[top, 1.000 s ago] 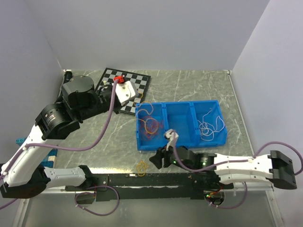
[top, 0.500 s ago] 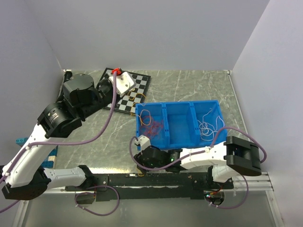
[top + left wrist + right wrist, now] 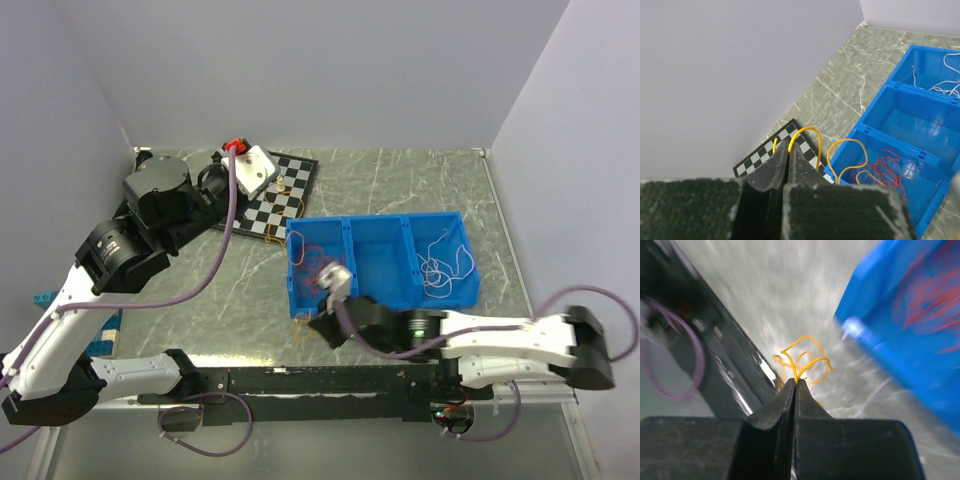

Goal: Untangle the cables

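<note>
My left gripper (image 3: pixel 787 145) is shut on a yellow cable (image 3: pixel 812 134) above the checkerboard. That cable arcs from the fingertips down into the left compartment of the blue bin (image 3: pixel 875 107), where a red cable tangle (image 3: pixel 886 161) lies. White cables (image 3: pixel 942 87) fill the far compartment. My right gripper (image 3: pixel 795 382) is shut on a small orange cable bundle (image 3: pixel 807 360) just above the table in front of the bin (image 3: pixel 900 340). From above, the right gripper (image 3: pixel 312 326) sits by the bin's (image 3: pixel 380 228) front left corner; the left gripper (image 3: pixel 277 186) hangs at the back left.
A checkerboard (image 3: pixel 295 178) lies at the back left, next to the wall. The black rail (image 3: pixel 300 380) runs along the table's near edge, close to the right gripper. A purple arm cable (image 3: pixel 690 365) loops near the rail. The bin's middle compartment (image 3: pixel 378 262) holds nothing.
The right gripper has closed on the orange bundle in front of the bin and shifted slightly left. The left gripper has drawn back and left, pulling the yellow cable with it.
</note>
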Controlling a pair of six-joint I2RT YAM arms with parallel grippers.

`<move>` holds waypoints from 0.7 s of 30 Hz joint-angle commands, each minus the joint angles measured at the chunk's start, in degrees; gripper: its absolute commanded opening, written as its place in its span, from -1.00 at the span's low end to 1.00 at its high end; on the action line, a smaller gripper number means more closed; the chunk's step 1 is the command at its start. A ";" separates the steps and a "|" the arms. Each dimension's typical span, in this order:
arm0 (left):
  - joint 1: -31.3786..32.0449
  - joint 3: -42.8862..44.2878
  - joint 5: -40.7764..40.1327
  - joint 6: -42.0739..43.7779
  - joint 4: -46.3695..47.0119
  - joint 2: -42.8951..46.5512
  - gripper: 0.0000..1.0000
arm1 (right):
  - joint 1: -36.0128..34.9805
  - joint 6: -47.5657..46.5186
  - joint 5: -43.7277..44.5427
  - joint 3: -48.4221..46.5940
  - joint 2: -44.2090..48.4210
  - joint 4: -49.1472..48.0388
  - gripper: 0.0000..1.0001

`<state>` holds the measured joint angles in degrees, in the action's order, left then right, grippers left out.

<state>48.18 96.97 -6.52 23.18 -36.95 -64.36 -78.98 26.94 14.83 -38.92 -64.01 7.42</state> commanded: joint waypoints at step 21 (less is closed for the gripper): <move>-0.20 10.07 10.56 -5.25 0.30 -10.25 -0.99 | 32.48 -0.14 16.89 -0.81 13.92 13.32 -0.71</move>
<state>48.07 100.47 0.30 21.19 -37.71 -72.29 -50.50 23.62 30.74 -40.34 -47.48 22.48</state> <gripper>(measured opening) 0.022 0.047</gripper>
